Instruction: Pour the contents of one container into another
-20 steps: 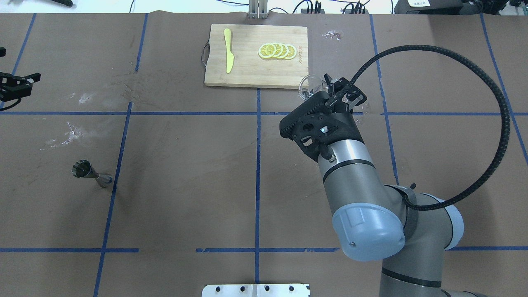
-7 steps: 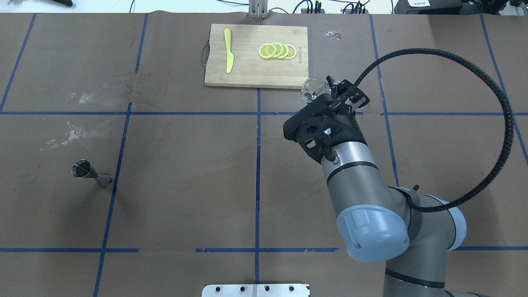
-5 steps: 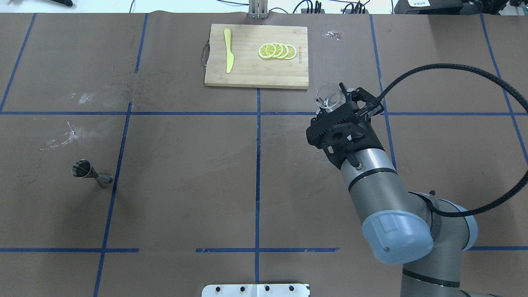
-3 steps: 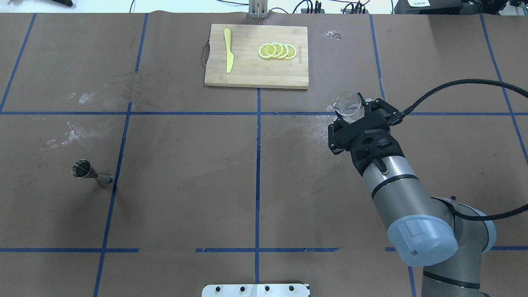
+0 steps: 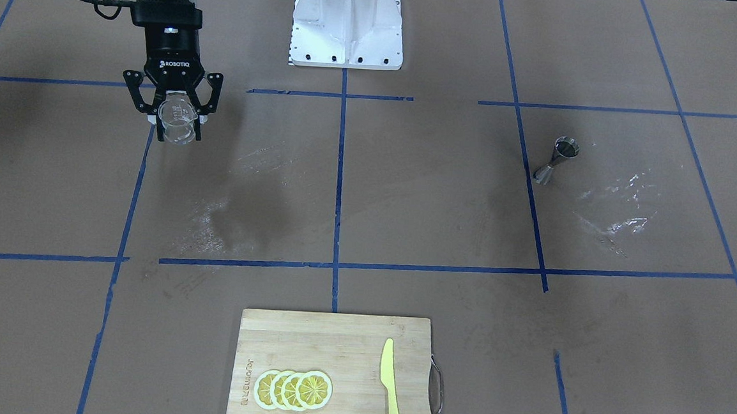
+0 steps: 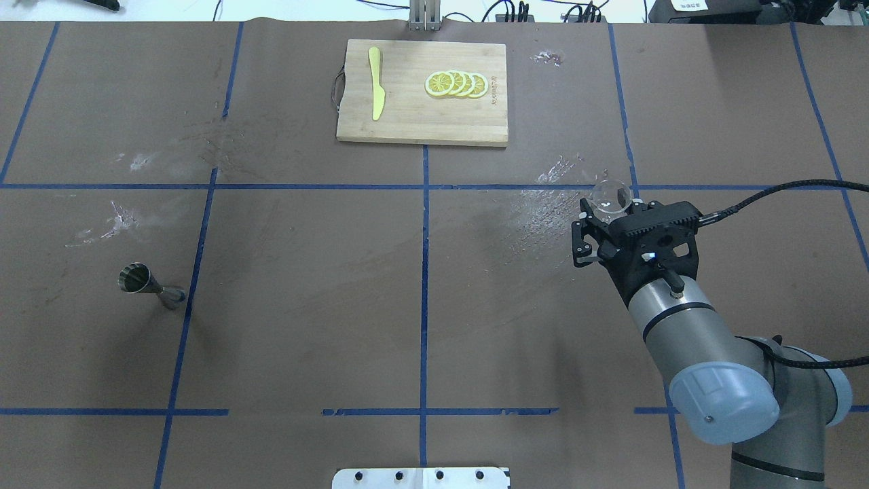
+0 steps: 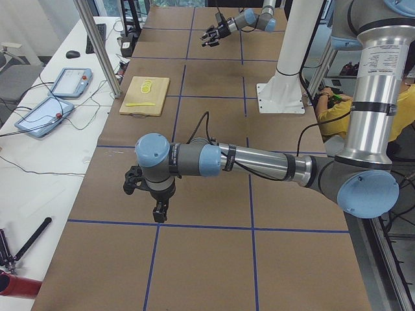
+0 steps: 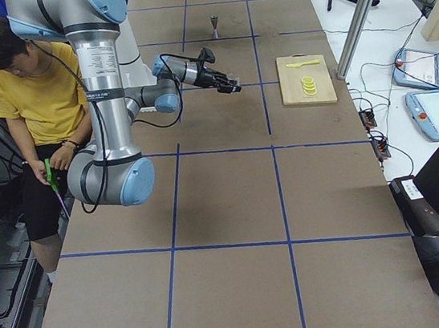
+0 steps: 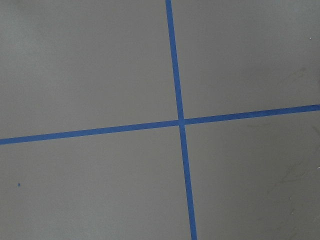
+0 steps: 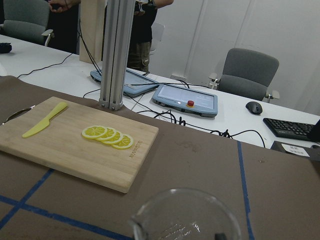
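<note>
My right gripper (image 6: 610, 206) (image 5: 178, 120) is shut on the small clear glass (image 6: 611, 195) (image 5: 177, 123) and holds it roughly upright above the table's right half. The glass rim (image 10: 185, 212) fills the bottom of the right wrist view. Far off on the left half stands the metal jigger (image 6: 146, 285) (image 5: 558, 158), upright on the brown paper, with nothing near it. My left gripper (image 7: 145, 194) shows only in the exterior left view, hanging low over the table, and I cannot tell if it is open or shut. The left wrist view shows only paper and blue tape.
A wooden cutting board (image 6: 407, 122) (image 5: 341, 346) lies at the far middle, carrying lemon slices (image 6: 455, 83) and a yellow knife (image 6: 375, 83). Wet smears (image 6: 546, 200) mark the paper left of the glass. A person in a yellow shirt (image 8: 27, 88) sits behind the robot.
My right gripper has carried the glass from beside the cutting board to the right and back toward the robot. The left gripper left the overhead view's left edge early on.
</note>
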Available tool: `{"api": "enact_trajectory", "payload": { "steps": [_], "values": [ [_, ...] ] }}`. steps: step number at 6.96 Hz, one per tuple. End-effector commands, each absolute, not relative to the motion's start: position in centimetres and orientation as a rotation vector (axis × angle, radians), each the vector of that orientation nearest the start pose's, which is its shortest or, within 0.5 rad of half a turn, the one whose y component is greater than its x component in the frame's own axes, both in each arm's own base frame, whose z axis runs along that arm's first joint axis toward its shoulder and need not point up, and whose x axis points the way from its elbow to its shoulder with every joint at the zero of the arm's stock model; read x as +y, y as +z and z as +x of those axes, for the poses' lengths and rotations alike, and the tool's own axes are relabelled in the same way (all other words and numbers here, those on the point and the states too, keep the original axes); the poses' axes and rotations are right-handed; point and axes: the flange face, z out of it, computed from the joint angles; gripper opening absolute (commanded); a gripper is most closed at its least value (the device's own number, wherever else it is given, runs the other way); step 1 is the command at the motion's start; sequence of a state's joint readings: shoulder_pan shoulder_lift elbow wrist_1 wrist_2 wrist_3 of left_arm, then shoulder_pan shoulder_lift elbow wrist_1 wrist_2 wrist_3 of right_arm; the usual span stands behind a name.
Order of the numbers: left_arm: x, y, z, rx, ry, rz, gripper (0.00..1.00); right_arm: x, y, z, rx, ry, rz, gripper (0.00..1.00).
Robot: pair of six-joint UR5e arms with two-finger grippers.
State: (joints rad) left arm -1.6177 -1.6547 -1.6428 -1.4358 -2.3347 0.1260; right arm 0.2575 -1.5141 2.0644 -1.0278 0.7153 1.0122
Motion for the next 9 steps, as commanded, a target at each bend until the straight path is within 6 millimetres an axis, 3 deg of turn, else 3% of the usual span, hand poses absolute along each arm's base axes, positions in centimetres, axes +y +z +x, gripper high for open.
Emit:
{"api": "enact_trajectory", "payload": {
  "steps": [1, 4, 7, 9],
  "values": [
    [-52.1, 59.4, -8.8, 0.760, 0.082, 0.086, 1.00, -30.8, 36.9, -41.8, -0.602, 0.291, 1.091, 0.00],
    [-52.2, 59.4, -8.9, 0.758, 0.083, 0.087, 1.00, -30.3, 39.8, -41.0, -0.607, 0.342, 1.049, 0.00],
    [-52.1, 59.5, -8.9, 0.758, 0.081, 0.086, 1.00, -29.8, 42.7, -42.5, -0.626, 0.408, 1.015, 0.00],
    [-52.1, 59.5, -8.9, 0.758, 0.082, 0.084, 1.00, -28.9, 46.1, -41.6, -0.610, 0.406, 1.005, 0.00]
  ]
}}
